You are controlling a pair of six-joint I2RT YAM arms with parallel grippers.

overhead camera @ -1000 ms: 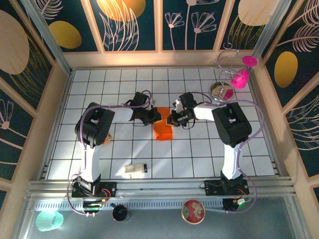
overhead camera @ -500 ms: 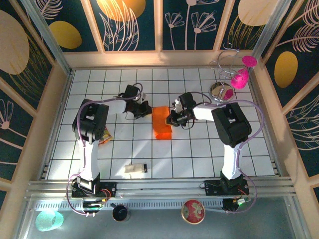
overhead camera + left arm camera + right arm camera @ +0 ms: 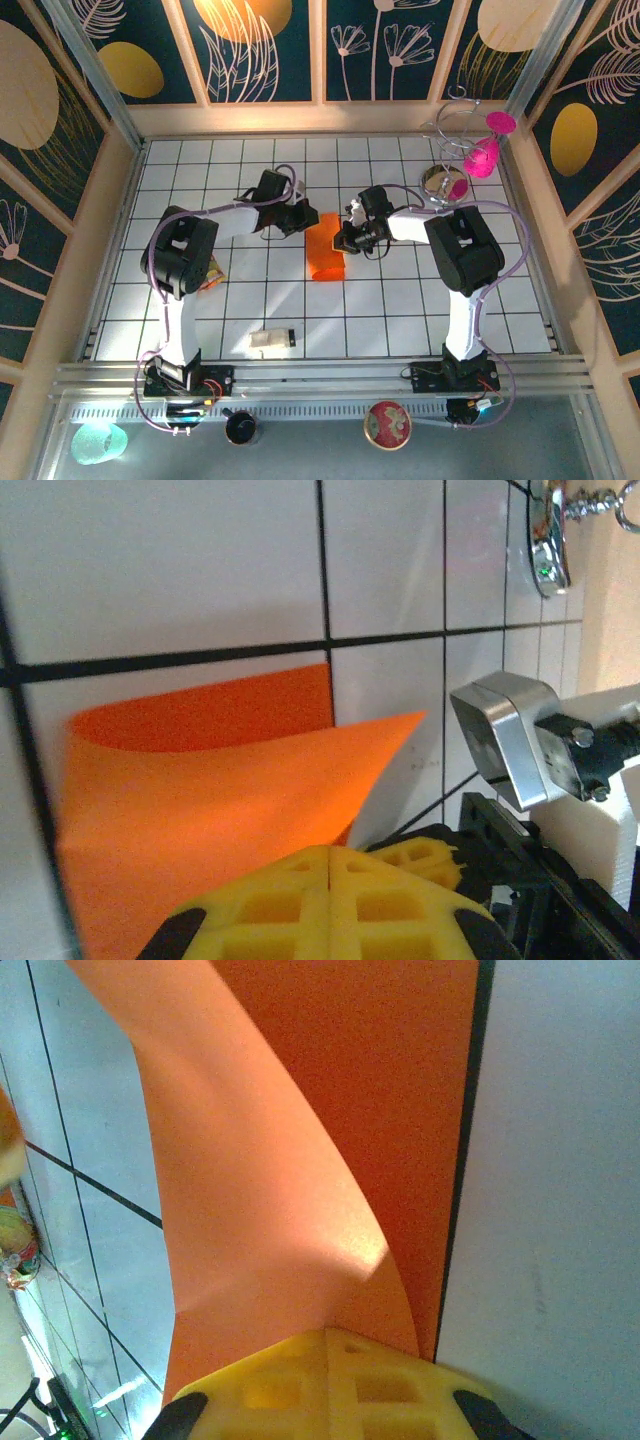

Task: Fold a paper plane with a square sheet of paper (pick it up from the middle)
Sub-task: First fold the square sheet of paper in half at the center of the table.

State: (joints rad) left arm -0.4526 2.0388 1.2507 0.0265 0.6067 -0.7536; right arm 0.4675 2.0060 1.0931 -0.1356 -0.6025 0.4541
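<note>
The square sheet of paper (image 3: 325, 250) is bright orange and lies folded over near the middle of the white tiled table (image 3: 400, 310). Its upper layer bows up (image 3: 200, 800) above the lower one (image 3: 300, 1160). My left gripper (image 3: 303, 220) is shut at the sheet's far left corner, its yellow tips (image 3: 330, 852) just above the paper with nothing visibly pinched. My right gripper (image 3: 343, 240) is shut too, and its tips (image 3: 328, 1332) press on the sheet's right edge where the flap rises. The paper plane is out of view.
A small beige block (image 3: 272, 341) lies near the front. A crinkled wrapper (image 3: 212, 272) sits by the left arm. At the back right stand a wire stand with pink pieces (image 3: 478, 155) and a shiny metal dish (image 3: 440, 182). Wooden walls ring the table.
My left gripper pulled away to the left from the paper, then came back to its far left corner. The right gripper stayed on the paper's right edge.
</note>
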